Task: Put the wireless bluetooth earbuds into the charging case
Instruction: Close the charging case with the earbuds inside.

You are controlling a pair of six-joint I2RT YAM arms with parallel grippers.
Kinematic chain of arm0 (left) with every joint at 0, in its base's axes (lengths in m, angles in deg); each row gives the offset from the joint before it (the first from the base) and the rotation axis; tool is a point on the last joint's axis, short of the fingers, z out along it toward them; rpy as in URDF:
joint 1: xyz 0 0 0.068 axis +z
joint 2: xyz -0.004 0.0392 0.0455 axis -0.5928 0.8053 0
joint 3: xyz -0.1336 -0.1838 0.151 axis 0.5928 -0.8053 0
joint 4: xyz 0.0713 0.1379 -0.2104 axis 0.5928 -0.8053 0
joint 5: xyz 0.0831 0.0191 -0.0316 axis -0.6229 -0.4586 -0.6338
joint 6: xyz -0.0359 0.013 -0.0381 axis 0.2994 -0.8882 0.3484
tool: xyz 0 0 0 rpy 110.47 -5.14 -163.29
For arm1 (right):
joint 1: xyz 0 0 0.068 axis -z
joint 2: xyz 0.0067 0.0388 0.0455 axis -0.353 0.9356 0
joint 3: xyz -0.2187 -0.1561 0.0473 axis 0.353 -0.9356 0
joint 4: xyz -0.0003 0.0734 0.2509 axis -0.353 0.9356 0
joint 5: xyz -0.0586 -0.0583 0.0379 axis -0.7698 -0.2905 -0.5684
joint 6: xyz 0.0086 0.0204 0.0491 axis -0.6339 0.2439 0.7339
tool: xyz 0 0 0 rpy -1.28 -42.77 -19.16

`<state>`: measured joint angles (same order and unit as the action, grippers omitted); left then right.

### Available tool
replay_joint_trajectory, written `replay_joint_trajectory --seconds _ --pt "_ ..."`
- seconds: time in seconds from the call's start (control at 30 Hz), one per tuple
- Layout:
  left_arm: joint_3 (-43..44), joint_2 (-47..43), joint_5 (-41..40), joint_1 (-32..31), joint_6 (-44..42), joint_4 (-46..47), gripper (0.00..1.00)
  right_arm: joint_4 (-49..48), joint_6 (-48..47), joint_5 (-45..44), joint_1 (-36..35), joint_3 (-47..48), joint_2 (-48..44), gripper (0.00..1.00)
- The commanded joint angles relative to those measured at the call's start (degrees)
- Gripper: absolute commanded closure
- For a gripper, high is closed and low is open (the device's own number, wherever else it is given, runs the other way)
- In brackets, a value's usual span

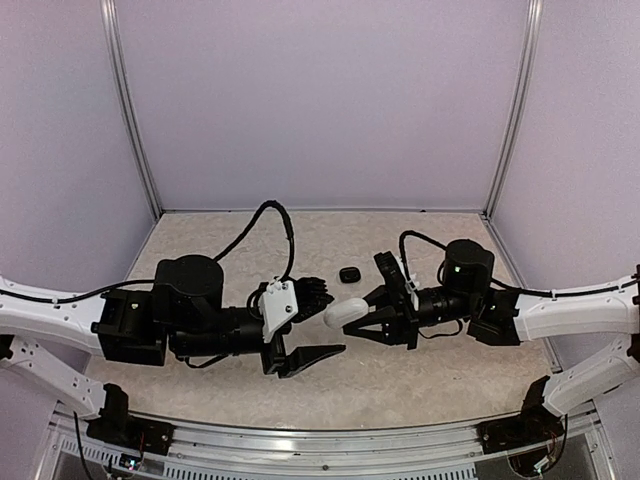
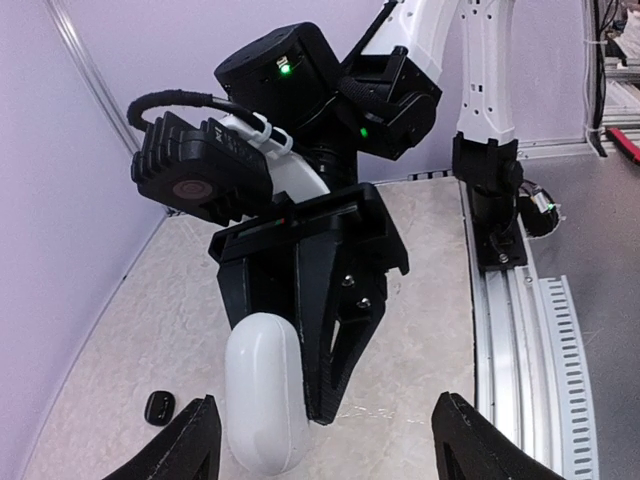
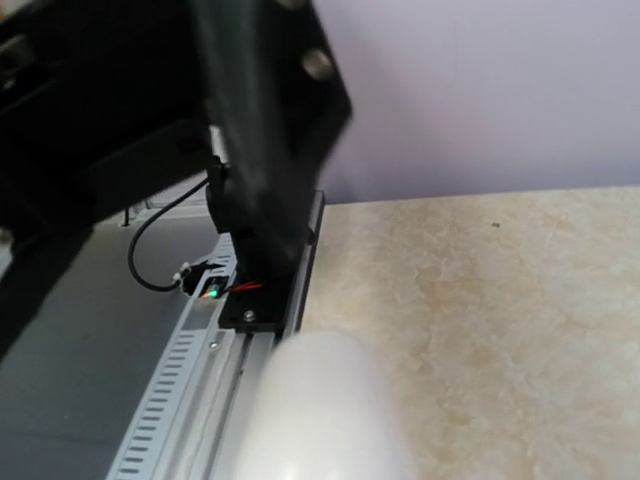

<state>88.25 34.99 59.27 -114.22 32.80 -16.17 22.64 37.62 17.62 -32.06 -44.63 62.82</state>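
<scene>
Right pincer [image 1: 368, 316] was clamped on the one white charging case [image 1: 343, 313], above the counter [image 1: 210, 250]; left pincer [image 1: 332, 324] stood wide open, holding nothing; one small black earbud [image 1: 349, 274] lay on the counter, at twelve o'clock from the case.

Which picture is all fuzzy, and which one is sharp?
Right wrist view: the white case is a fuzzy blob, likely too close to the lens. Left wrist view: it looks sharp, with a soft shine. Top view: even light, faint shadows.
</scene>
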Motion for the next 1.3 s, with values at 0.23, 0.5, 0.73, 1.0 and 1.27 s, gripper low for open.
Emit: replay_joint_trajectory --seconds 0.23,0.5,0.73,1.0,1.27 --pt "0.16 3.01 -12.76 -1.41 -9.46 -0.24 0.28 -3.62 6.60 0.85 -0.57 1.96 0.85 1.00" --pt "1.83 7.95 -11.35 -4.32 -13.56 -2.90 0.34 -3.06 8.58 0.08 -0.15 2.57 1.80 1.00" --pt "-1.29 6.64 -22.85 -3.94 -13.52 2.35 0.28 -1.63 11.89 0.48 1.72 2.45 2.45 1.00" --pt "-7.53 -3.26 -24.59 6.82 2.79 10.89 0.01 5.35 15.11 -3.13 10.83 0.94 2.95 1.00" --pt "-11.02 -8.51 -23.62 13.94 13.54 13.18 0.01 12.40 14.36 -5.41 23.45 3.92 10.86 0.95"
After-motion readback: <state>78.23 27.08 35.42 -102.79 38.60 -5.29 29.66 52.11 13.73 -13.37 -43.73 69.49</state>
